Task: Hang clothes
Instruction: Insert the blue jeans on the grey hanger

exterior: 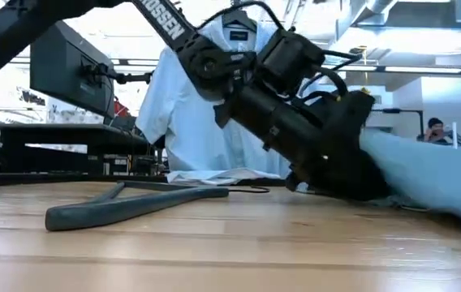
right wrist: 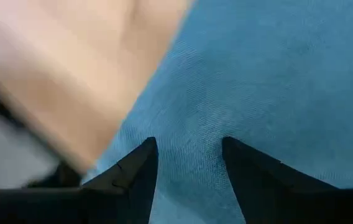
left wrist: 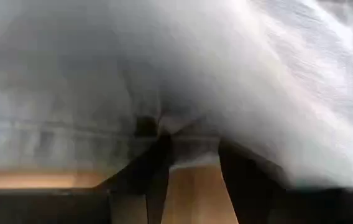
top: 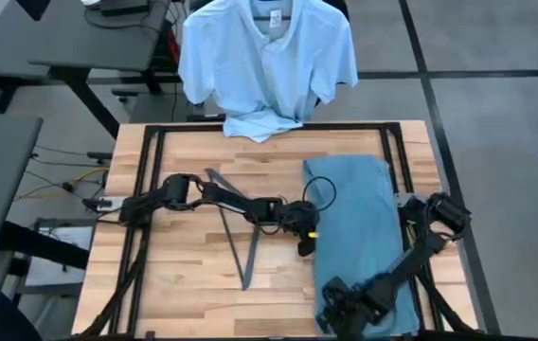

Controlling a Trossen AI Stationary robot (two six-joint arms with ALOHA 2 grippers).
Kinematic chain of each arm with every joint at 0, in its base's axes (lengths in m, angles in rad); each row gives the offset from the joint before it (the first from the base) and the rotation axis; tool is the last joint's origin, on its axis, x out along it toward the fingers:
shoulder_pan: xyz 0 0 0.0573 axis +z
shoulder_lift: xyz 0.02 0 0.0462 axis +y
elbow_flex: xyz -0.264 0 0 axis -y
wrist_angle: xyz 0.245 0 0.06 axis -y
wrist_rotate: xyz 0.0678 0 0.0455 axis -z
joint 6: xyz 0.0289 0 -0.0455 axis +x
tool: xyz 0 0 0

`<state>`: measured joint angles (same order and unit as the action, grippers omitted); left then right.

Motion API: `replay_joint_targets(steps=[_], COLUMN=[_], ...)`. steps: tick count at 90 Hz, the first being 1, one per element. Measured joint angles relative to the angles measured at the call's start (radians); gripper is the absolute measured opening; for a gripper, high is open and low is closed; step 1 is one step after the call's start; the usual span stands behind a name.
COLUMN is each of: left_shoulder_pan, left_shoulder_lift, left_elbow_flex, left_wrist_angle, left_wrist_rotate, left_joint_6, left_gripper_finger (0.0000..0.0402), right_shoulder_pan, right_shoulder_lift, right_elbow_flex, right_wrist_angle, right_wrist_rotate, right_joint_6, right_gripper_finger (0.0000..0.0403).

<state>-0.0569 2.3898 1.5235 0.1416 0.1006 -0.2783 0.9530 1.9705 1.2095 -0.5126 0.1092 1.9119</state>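
Observation:
The light blue jeans point(top: 359, 227) lie flat along the right side of the table. The pale blue collared shirt point(top: 267, 62) hangs beyond the far edge, with its hem point(top: 260, 123) resting on the table's far edge. My left gripper point(top: 305, 237) is open and low at the jeans' left edge point(left wrist: 189, 152). My right gripper point(right wrist: 187, 152) is open and points down over the jeans' near end point(top: 345, 303). The left arm hides part of the jeans in the low view. My left gripper comes slanting down from the table's left. A bit of the jeans' left edge point(left wrist: 186, 140) lies between its open fingertips, and I cannot tell whether the pads touch it. My right gripper's open fingertips point(right wrist: 148, 152) stand just over the flat denim, and I cannot tell whether they touch.
A dark grey angled hanger point(top: 236, 227) lies on the wood under the left arm, at the table's middle. A black frame point(top: 146, 152) runs along the table's edges. Bare wood point(top: 184, 275) is at the near left. Desks and a person show far behind.

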Motion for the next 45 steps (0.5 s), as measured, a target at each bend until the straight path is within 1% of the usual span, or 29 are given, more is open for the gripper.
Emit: replay_joint_targets(steps=[9,17,23,31,39,45], left_shoulder_pan=[0.004,0.013,0.018,0.019,0.019,0.019], left_shoulder_lift=[0.0,-0.004,-0.026,-0.057,-0.116,-0.175], left_elbow_flex=[-0.001,-0.006,-0.008,-0.012,-0.018,-0.018], left_wrist_angle=[0.002,0.022,0.034,0.063,0.029,-0.004], left_wrist_rotate=[0.02,0.055,0.066,0.081,0.099,0.104], left_joint_6=[0.039,0.03,0.011,-0.01,-0.017,0.016], left_gripper_finger=[0.0127,0.0127,0.0127,0.0127,0.0127,0.0127], right_shoulder_pan=[0.059,0.099,0.113,0.105,0.092,0.084], right_shoulder_lift=[-0.021,-0.043,-0.081,-0.135,-0.17,-0.205], right_elbow_flex=[0.034,0.066,0.099,0.139,0.137,0.138], right_wrist_angle=[-0.087,-0.209,-0.278,-0.329,-0.397,-0.429], right_wrist_rotate=[-0.042,-0.056,-0.056,-0.032,-0.012,0.021], right_joint_6=[0.078,0.156,0.177,0.129,0.057,0.022], right_gripper_finger=[0.0175,0.0175,0.0175,0.0175,0.0175,0.0175])
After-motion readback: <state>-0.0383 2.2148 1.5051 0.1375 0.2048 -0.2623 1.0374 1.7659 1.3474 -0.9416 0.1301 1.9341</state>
